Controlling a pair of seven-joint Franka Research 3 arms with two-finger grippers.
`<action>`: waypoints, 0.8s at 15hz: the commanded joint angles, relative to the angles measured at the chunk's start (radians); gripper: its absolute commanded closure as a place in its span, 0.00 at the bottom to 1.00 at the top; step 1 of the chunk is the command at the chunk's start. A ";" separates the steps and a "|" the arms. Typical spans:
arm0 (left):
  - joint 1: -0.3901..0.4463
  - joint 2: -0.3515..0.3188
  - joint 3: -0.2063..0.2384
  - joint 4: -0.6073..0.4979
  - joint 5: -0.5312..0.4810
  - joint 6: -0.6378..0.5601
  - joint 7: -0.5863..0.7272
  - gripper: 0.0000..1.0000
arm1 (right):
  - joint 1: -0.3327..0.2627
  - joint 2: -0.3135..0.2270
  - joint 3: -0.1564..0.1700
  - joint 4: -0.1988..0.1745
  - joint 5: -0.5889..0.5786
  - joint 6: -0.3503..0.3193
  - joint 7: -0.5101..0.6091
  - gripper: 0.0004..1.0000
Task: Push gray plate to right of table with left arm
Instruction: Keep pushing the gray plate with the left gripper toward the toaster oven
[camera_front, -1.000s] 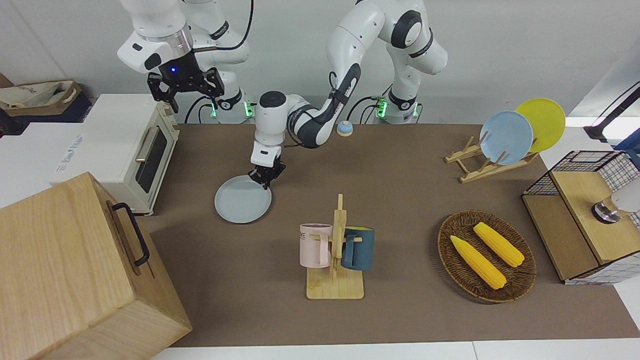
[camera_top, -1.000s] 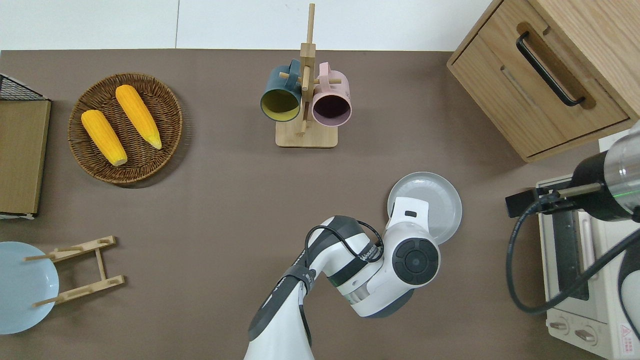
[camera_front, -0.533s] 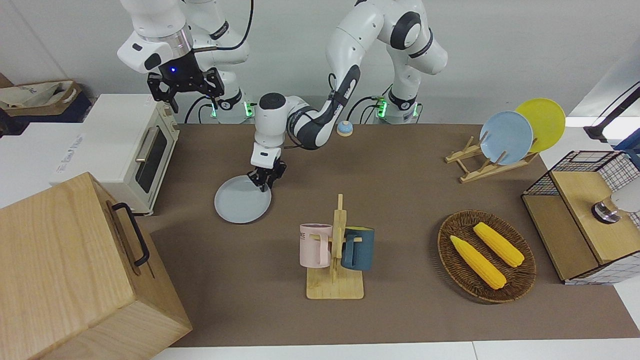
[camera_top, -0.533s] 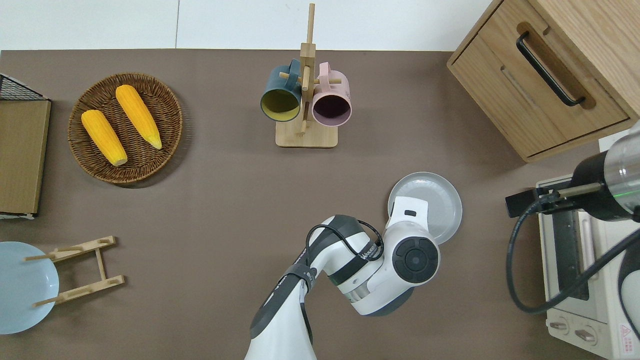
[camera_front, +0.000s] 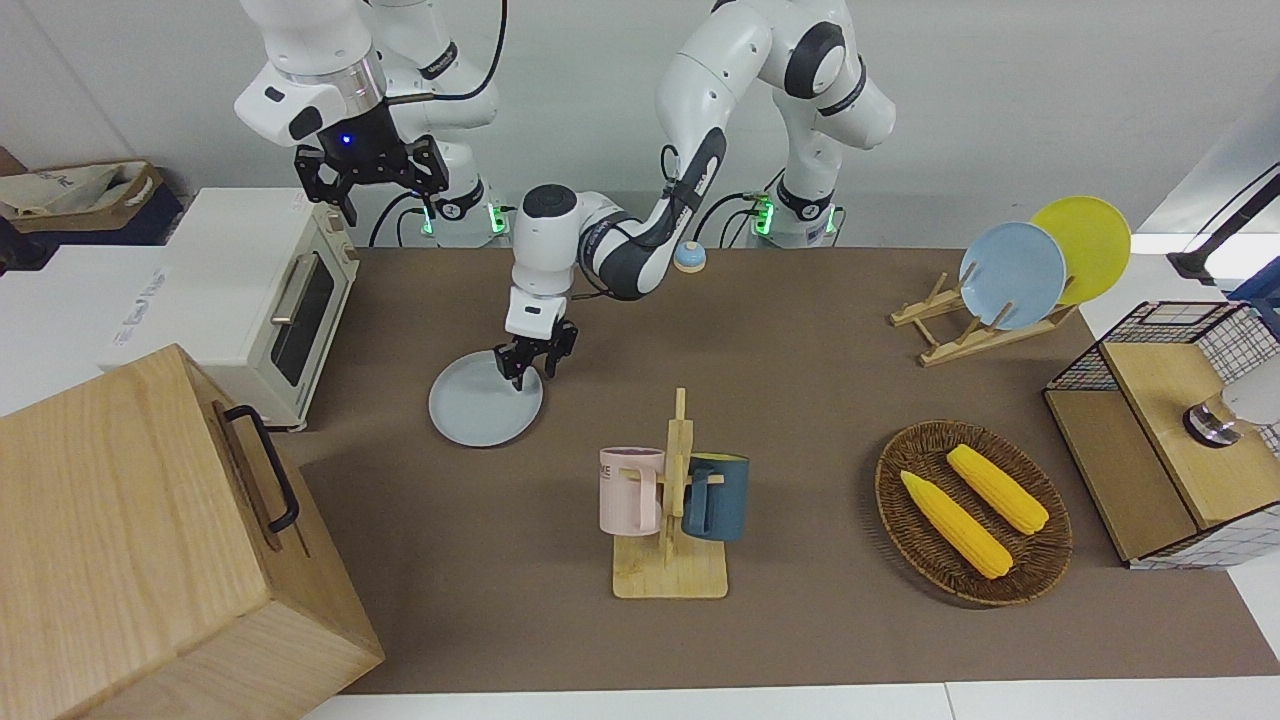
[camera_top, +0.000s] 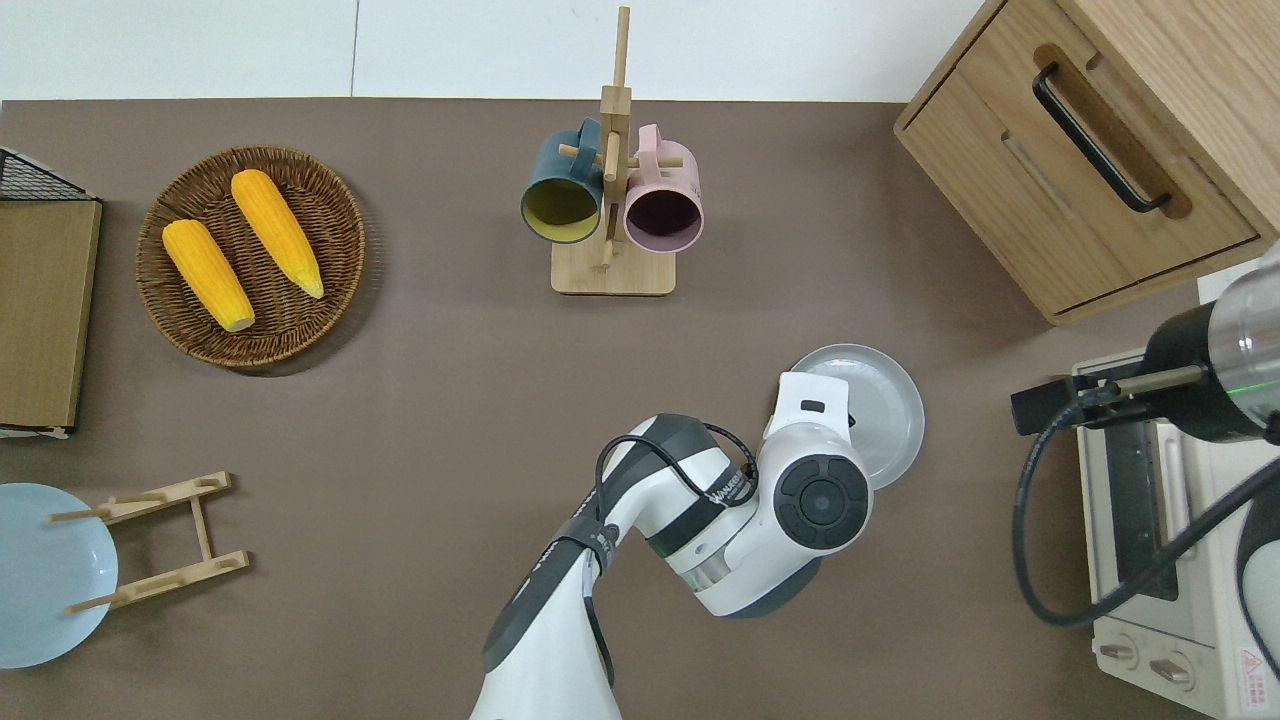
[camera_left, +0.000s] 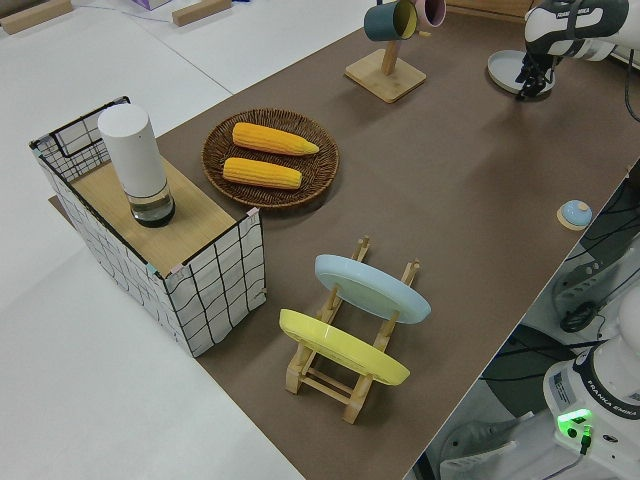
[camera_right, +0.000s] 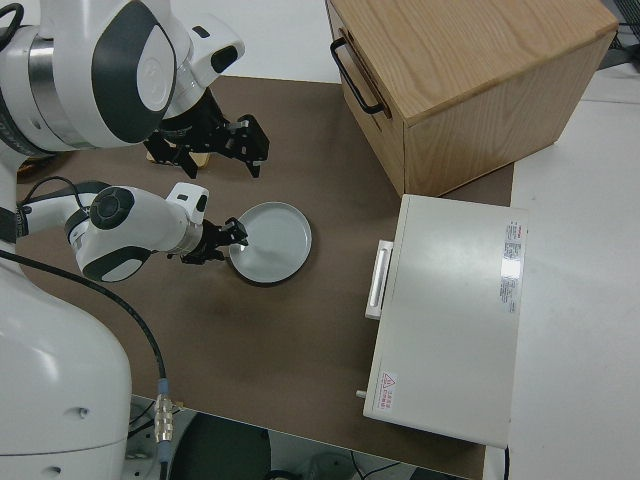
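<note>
Brown matte table (camera_front: 800, 330) holds the round pale gray plate (camera_front: 480, 408) near a white toaster oven (camera_front: 250, 290), w/ left gripper (camera_front: 527, 365) low at its rim, fingers apparently slightly apart, gripping nothing, prob. just letting go of the plate; right arm parked.

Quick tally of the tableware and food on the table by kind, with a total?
Plates: 3: gray plate, sky-blue plate, yellow plate
Mugs: 2: pink mug, dark blue mug
Corn cobs: 2
Total: 7
</note>
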 joint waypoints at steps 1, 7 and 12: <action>0.013 -0.063 0.006 0.002 0.016 -0.116 0.003 0.00 | -0.020 -0.003 0.015 0.008 0.010 -0.014 0.001 0.02; 0.090 -0.150 0.020 0.034 0.007 -0.328 0.185 0.01 | -0.020 -0.003 0.015 0.008 0.010 -0.014 0.002 0.02; 0.133 -0.239 0.029 0.047 -0.007 -0.519 0.346 0.00 | -0.020 -0.003 0.013 0.008 0.010 -0.014 0.001 0.02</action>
